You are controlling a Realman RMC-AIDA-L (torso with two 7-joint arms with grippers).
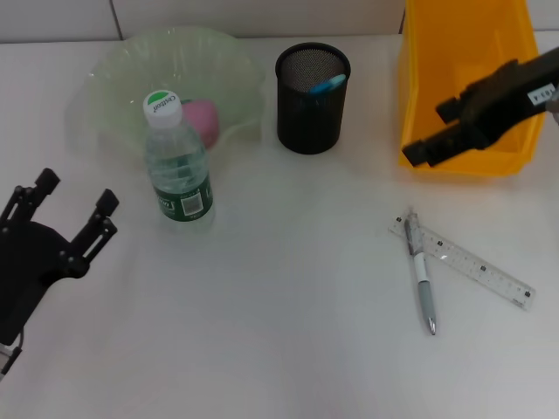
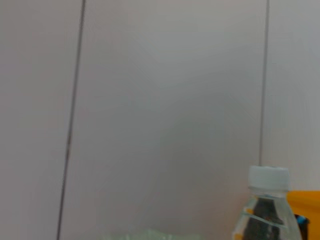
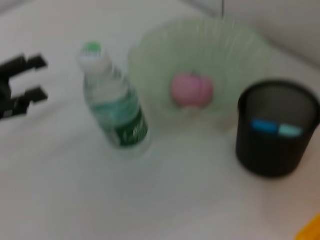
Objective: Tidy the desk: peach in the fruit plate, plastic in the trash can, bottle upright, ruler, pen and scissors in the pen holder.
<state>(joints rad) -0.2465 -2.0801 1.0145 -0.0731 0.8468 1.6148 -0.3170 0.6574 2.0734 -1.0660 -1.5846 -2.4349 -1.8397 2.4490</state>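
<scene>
Nearest the robot, the left gripper (image 1: 74, 202) hovers low over the white desk (image 1: 262, 332) with its fingers (image 1: 103, 214) spread apart and nothing between them; the right wrist view shows the same fingers (image 3: 27, 80) parted. Just beyond the fingertips and to their right stands the bottle (image 1: 177, 161), upright, cap on, green label facing forward, apart from the fingers; it also shows in the left wrist view (image 2: 267, 210) and the right wrist view (image 3: 115, 105).

Well to the right of the left gripper, on the near right part of the desk, the pen (image 1: 422, 278) lies with its upper end across the far end of the ruler (image 1: 463, 260), the two touching. Both lie nearer than the right gripper and below it.

Behind the bottle sits the pale green fruit plate (image 1: 113, 70) with the pink peach (image 1: 203, 120) inside it. To its right stands the black mesh pen holder (image 1: 313, 100), with a blue item (image 1: 329, 84) showing at its rim.

Farthest right, the right gripper (image 1: 428, 150) is held over the front wall of the yellow trash can (image 1: 463, 35); its fingers are parted.
</scene>
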